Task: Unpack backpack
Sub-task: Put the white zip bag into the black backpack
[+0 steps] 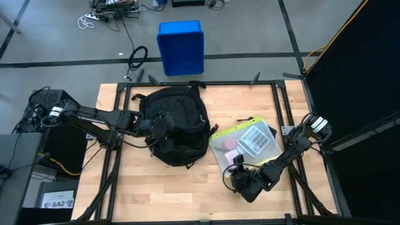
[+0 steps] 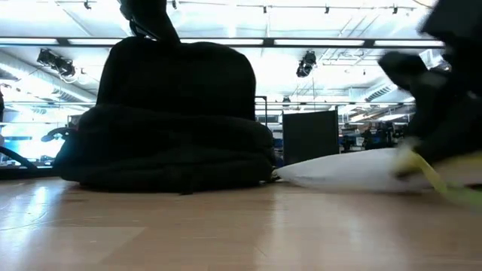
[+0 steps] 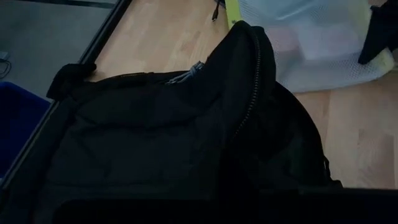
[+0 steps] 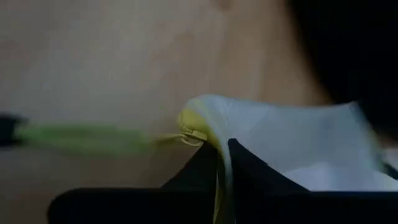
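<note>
In the right wrist view the right gripper (image 4: 222,163) has its two dark fingers pinched together on the yellow-edged corner of a clear mesh zip pouch (image 4: 298,143), beside its zipper end. The high view does not show that pinch, but it places this gripper (image 1: 240,179) at the pouch's (image 1: 247,142) near corner, on the table's (image 1: 162,194) right half.

The left gripper (image 1: 157,125) is closed on the fabric of the backpack (image 1: 177,125). Its fingers are hidden in the left wrist view, which instead shows the bag's (image 3: 155,137) raised zipper edge with the pouch (image 3: 311,43) beyond.

The backpack lies at the table's centre-left, its long axis running from the far edge toward the near one, top loop pointing at the blue bin (image 1: 180,47) on the floor. The low view shows it (image 2: 173,120) as a tall mound, the pouch (image 2: 354,169) flat beside it.
</note>
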